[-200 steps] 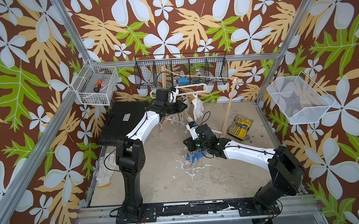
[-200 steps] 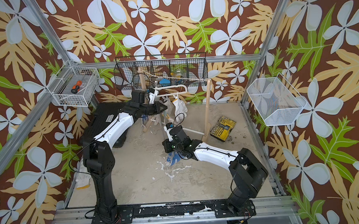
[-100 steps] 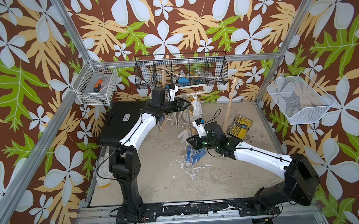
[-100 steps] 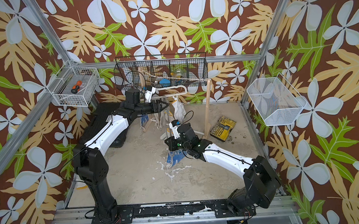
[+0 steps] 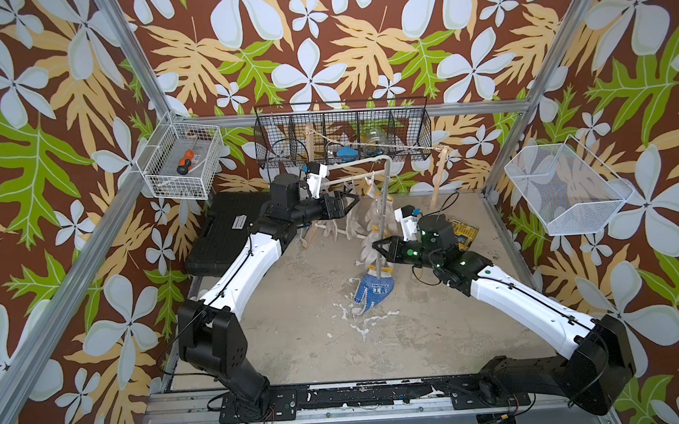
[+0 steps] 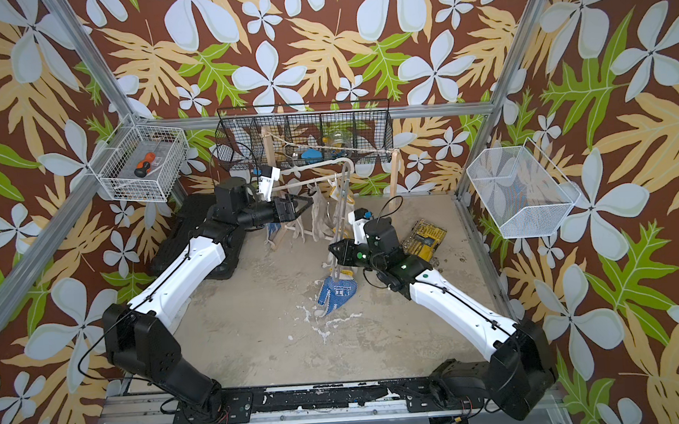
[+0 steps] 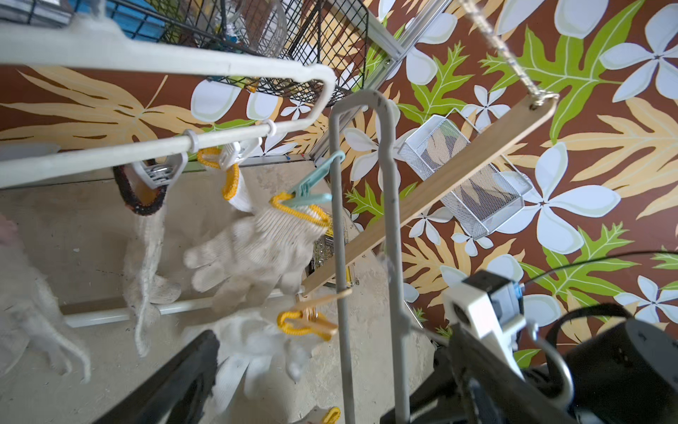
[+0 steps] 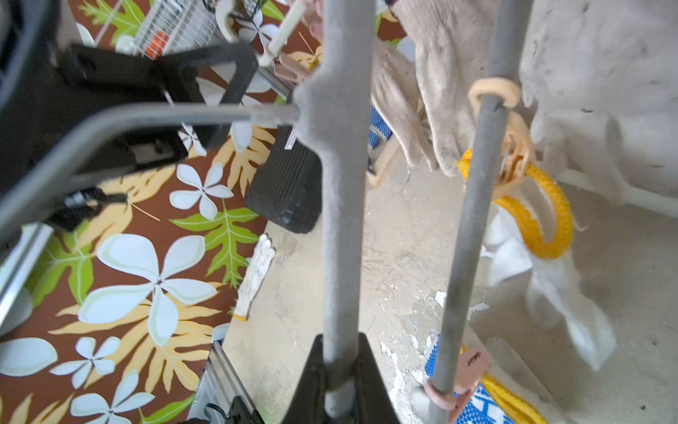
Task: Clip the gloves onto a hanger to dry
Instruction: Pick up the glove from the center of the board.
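Note:
My right gripper (image 5: 377, 245) is shut on the upper bar of a grey hanger (image 5: 382, 218), which it holds nearly upright; the grip shows close up in the right wrist view (image 8: 339, 341). Yellow-cuffed white gloves (image 7: 257, 249) hang from that hanger's clips, and a blue-dotted glove (image 5: 375, 291) dangles at its low end just above the floor. A white hanger (image 5: 359, 163) at the back carries more gloves, one with a dark cuff (image 7: 145, 235). My left gripper (image 5: 349, 206) stands wide open beside them, holding nothing. One glove (image 8: 257, 268) lies at the floor's left edge.
A black wire basket (image 5: 341, 140) hangs on the back wall, with white wire baskets on the left (image 5: 181, 166) and right (image 5: 567, 191). A black case (image 5: 226, 236) lies back left and a yellow bit case (image 5: 462, 233) behind my right wrist. Wooden posts (image 5: 436, 174) carry a rope.
My left gripper has gone from shut to wide open, staying by the white hanger. My right arm has carried the grey hanger back and to the right, and its gloves swing.

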You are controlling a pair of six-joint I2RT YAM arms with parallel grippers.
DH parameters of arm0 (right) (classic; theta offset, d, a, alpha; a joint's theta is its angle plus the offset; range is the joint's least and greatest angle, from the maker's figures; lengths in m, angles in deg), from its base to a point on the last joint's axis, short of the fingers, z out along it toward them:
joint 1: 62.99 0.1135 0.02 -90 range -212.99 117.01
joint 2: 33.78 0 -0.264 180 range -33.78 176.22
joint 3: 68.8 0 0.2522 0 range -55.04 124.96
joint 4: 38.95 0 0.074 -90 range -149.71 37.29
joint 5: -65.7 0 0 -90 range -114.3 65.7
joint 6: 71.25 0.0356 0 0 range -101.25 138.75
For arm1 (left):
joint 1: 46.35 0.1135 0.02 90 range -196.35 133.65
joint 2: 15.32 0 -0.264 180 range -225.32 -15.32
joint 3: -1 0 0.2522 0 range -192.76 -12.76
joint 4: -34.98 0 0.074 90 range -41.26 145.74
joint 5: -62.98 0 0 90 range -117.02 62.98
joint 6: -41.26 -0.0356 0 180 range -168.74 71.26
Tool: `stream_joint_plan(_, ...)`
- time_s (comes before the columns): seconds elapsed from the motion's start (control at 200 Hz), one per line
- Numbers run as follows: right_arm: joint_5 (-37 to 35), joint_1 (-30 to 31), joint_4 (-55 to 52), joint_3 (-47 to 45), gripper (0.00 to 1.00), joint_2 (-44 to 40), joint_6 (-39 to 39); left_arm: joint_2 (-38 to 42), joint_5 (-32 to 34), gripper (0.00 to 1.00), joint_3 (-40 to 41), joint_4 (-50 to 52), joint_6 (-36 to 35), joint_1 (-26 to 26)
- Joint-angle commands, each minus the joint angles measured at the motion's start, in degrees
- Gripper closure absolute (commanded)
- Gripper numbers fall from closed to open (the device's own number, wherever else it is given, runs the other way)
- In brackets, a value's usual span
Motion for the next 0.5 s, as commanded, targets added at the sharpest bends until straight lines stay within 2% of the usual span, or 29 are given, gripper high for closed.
stream_joint_plan(0.0, 2.1, -1.41, 0.8, 4.2, 1.0, 0.76, 4.86, 2.87, 2.21, 0.0, 0.37, 0.62, -2.85, 0.31)
stream_joint_plan(0.15, 6.49, -4.16, -0.45, 11.88, 1.0, 5.18, 11.64, 5.33, 2.27, 0.0, 0.96, 3.66, -4.9, 0.27)
stream_joint_plan(0.496, 8.83, -6.99, 0.44, 23.82, 1.0, 11.46, 29.21, 4.68, 0.18, 0.0, -0.53, 5.78, -6.19, 0.5)
